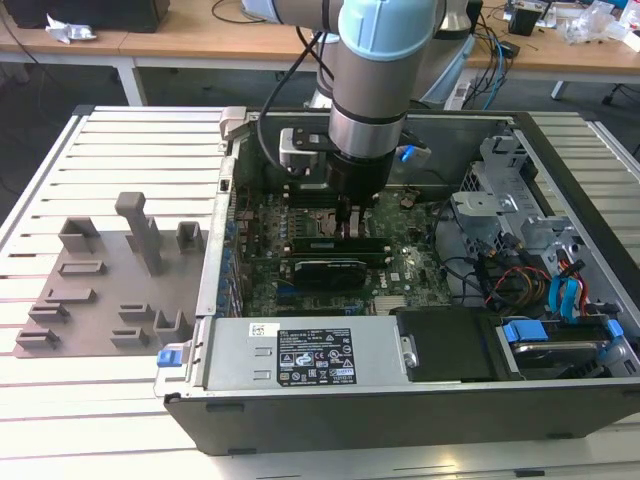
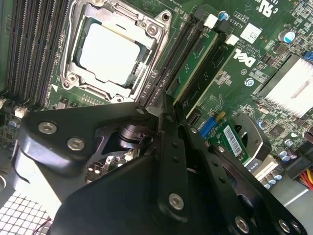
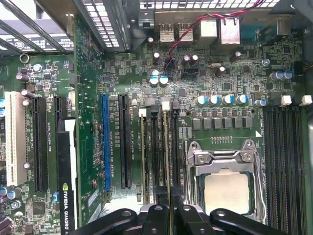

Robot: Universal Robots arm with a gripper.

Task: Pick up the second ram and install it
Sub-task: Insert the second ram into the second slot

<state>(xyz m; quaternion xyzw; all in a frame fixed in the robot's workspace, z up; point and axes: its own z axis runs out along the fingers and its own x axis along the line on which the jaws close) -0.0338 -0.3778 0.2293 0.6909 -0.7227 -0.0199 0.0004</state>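
The claw (image 2: 164, 110) is down inside the open computer case (image 1: 330, 395), fingers pinched together over the memory slots beside the processor socket (image 2: 115, 51). It grips the second ram (image 3: 169, 161), seen edge-on, standing in a slot next to another stick (image 2: 195, 63) already seated. Pickup looks done; whether the stick is fully pressed home I cannot tell.
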